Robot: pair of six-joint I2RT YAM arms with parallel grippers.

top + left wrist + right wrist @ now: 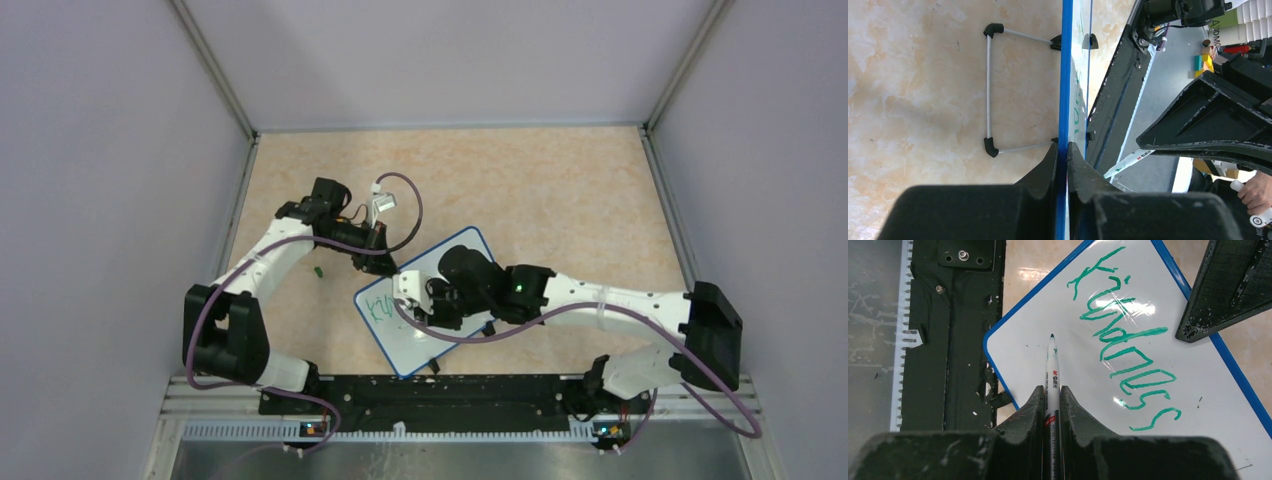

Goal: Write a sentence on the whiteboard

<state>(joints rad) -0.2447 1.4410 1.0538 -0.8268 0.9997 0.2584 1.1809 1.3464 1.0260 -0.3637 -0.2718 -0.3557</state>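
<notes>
1. My right fingers (1051,389) are almost shut and pinch the marker (1052,360) by its barrel. Its green tip points forward over the whiteboard (1023,347). Whether the tip touches the surface, I cannot tell.
2. The whiteboard is held tilted above the table (560,190), near the front edge, between my two arms and turned at an angle.
3. The sentence (1120,340) has only one green word, "kindness", so I judge that the writing is in hand and not finished.
4. The next move, I think, needs the tip set down on the bare white beside that word, with light and even pressure.
5. Room is limited there: the blue rim (998,371) and the black rail (948,340) are near the tip.
6. Farther away, my left fingers (1063,146) are closed on the rim to steady the board, so strokes should stop before them.
</notes>
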